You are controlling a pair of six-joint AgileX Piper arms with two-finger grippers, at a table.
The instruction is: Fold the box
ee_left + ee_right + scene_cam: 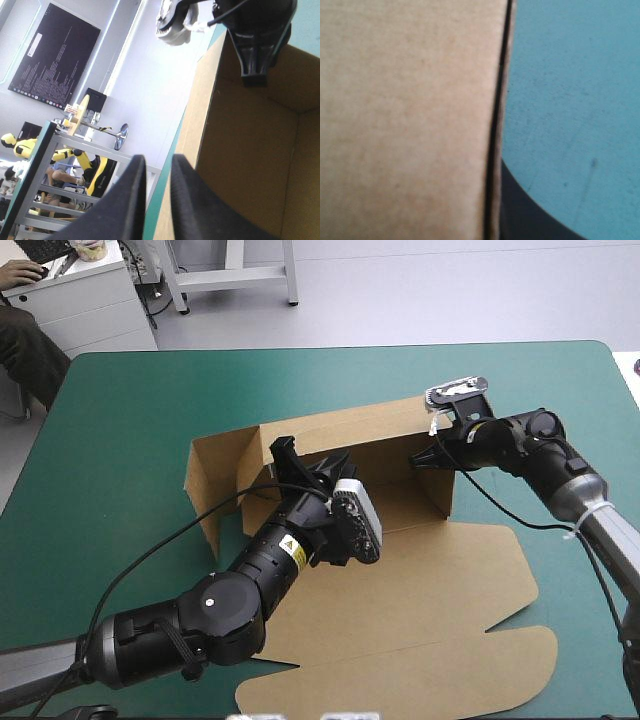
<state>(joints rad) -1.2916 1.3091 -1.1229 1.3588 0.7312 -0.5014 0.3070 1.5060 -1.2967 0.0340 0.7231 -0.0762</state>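
The brown box point(420, 570) lies mid-table with its back wall point(350, 430) and both side walls raised and its lid flat toward the front edge. My left gripper point(287, 452) is above the top edge of the back wall near its left end. In the left wrist view its black fingers point(127, 200) are all but shut, with the wall's edge point(210, 100) running beyond them. My right gripper point(425, 458) is at the box's right back corner. In the right wrist view brown board point(405, 120) hides one side and one black finger point(530, 215) shows beside it.
The flat lid point(450, 650) reaches almost to the table's front edge. The left side wall point(205, 490) splays outward. Bare teal-green cover point(110, 440) lies left of the box and beyond it toward the far edge point(330, 348).
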